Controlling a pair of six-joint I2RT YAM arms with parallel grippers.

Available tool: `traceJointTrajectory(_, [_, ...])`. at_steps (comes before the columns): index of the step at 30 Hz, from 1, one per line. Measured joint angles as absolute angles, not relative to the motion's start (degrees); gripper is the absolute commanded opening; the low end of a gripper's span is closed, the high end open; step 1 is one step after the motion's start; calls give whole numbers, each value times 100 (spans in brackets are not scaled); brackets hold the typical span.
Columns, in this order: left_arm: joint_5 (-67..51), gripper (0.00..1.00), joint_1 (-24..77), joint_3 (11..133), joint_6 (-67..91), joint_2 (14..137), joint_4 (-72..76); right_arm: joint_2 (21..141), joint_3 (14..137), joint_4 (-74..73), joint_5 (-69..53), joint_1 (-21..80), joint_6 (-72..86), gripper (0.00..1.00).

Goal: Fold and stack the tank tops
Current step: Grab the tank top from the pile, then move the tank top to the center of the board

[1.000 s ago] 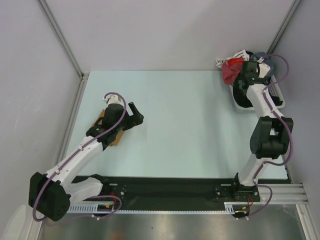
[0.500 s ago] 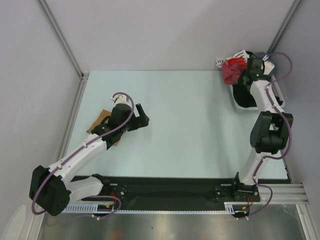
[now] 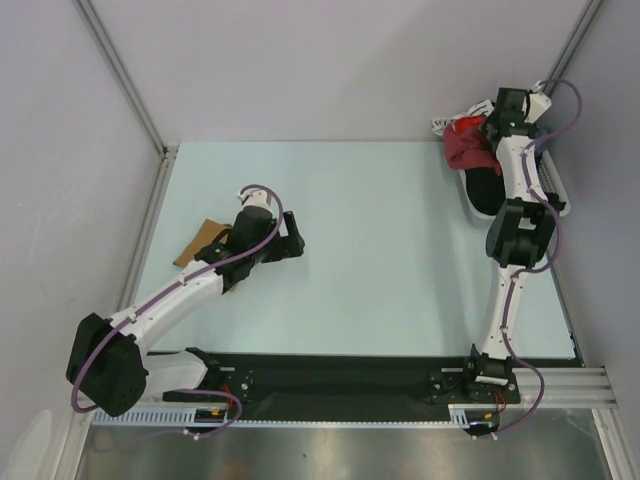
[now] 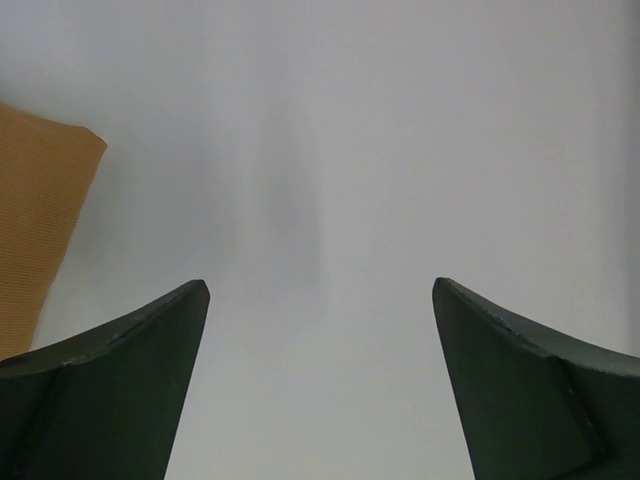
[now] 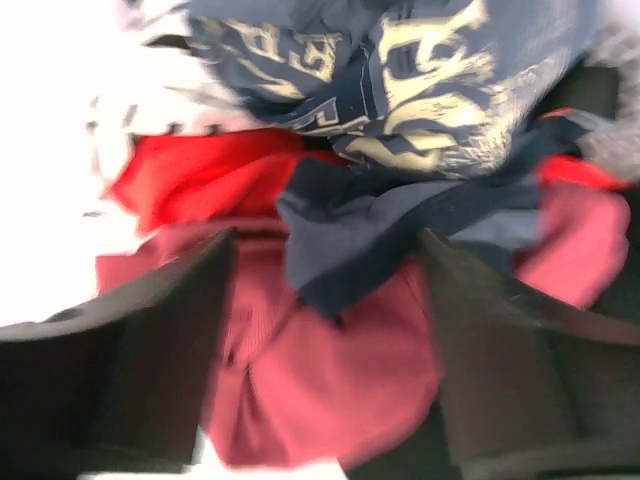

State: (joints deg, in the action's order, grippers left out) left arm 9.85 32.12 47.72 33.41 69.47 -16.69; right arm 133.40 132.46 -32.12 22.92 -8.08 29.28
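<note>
Tan tank top point(image 3: 203, 243) lies flat on left part of table point(image 3: 400, 250), partly under the left arm. Left gripper point(image 3: 291, 240) is near it over bare surface, fingers spread wide, nothing between them. Right gripper point(image 5: 325, 245) is above basket point(image 3: 556, 197) at the far right corner, fingers apart over red cloth point(image 5: 300, 380) and slate-blue top point(image 5: 385, 225); no grip seen.

Tan-brown tank top point(image 3: 200, 243) near the left pincer point(image 3: 292, 240); right pincer point(image 3: 493, 128) above heaped clothes point(image 3: 462, 146), far-right corner.

Illegible print on navy garment point(image 5: 400, 70)
</note>
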Motion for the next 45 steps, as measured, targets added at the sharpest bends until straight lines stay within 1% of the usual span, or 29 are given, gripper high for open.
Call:
traceJointTrajectory(2, [976, 100, 3214, 4772, 3299, 6967, -1638, 13745, 13485, -3267, 2189, -847, 2985, 0])
traceJointTrajectory(6, [980, 97, 3229, 4786, 3277, 6997, -1592, 13963, 13474, -3511, 2233, -899, 3140, 0])
traceJointTrajectory(10, [1114, 97, 3413, 4858, 3227, 6989, -1708, 13323, 13117, -3452, 2611, -836, 3041, 0])
traceJointTrajectory(14, [1194, 97, 3684, 4897, 3236, 6873, -1802, 11942, 12748, -3341, 2926, -495, 2663, 0])
traceJointTrajectory(18, [1315, 97, 4049, 4984, 3253, 6667, -1970, 10256, 12304, -2864, 2980, 360, 2102, 0])
traceJointTrajectory(21, [1406, 97, 4246, 5043, 3301, 6482, -2091, 9050, 11957, -2532, 2362, 1203, 1828, 0])
traceJointTrajectory(24, [1603, 98, 4298, 5048, 3361, 6195, -2311, 7944, 11478, -2366, 1267, 1719, 1763, 0])
traceJointTrajectory(26, [1782, 99, 4298, 5052, 3400, 5961, -2495, 7443, 11150, -2353, 849, 2106, 1664, 0])
traceJointTrajectory(28, [2051, 100, 4300, 5118, 3426, 5655, -2762, 6958, 10853, -2462, 539, 2838, 1487, 0])
traceJointTrajectory(31, [2480, 100, 4300, 5308, 3448, 5183, -3100, 6617, 10744, -2670, 180, 3492, 1354, 0])
traceJointTrajectory(34, [2803, 100, 4300, 5459, 3450, 4748, -3293, 6549, 10805, -2727, 80, 3612, 1323, 0])
traceJointTrajectory(38, [3063, 100, 4300, 5540, 3452, 4386, -3450, 6619, 10892, -2731, 292, 3612, 1280, 0])
traceJointTrajectory(42, [2971, 100, 4300, 5513, 3389, 4403, -3391, 6912, 10857, -2729, 432, 3533, 1280, 0])
traceJointTrajectory(45, [2547, 100, 4300, 5352, 3229, 4600, -3124, 7059, 10403, -2626, 425, 3439, 1313, 0])
